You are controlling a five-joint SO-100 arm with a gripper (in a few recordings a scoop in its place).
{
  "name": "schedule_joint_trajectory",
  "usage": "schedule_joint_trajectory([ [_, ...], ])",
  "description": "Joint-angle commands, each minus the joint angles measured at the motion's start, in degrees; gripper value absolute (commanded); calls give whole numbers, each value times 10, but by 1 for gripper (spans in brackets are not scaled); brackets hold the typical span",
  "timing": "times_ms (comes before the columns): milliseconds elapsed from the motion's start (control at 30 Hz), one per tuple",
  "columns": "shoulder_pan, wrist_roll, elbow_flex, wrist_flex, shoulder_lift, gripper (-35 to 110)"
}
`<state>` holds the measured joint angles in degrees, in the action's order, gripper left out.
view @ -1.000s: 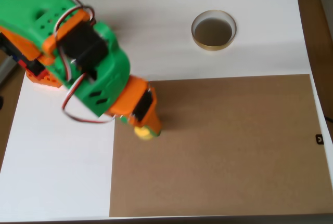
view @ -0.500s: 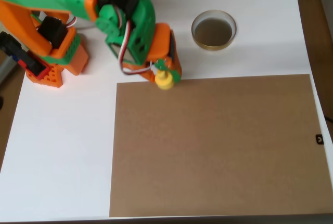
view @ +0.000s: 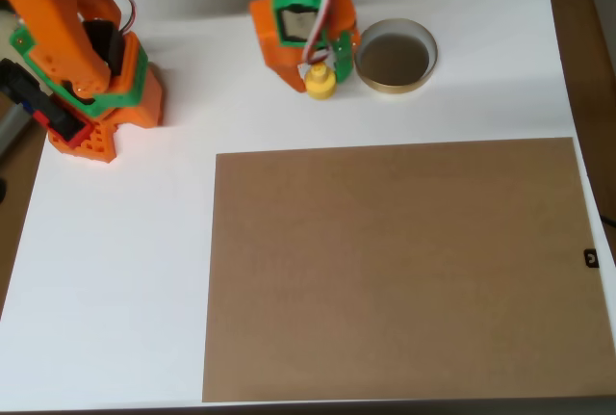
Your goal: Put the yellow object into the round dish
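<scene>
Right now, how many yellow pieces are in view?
1. The yellow object hangs at the tip of the tool, over the white table, just left of the round dish in the overhead view. The arm could hide others.

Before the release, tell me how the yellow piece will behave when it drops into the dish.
The yellow object, held in the gripper just left of the round dish, looks like rigid plastic, probably light. Its round base might let it roll if it lands sideways. The dish's raised rim would likely stop it.
</scene>
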<state>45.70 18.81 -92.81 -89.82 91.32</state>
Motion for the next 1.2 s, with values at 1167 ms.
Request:
schedule_joint_trajectory([
  [1167,126,-44,301,35,-254,0],
])
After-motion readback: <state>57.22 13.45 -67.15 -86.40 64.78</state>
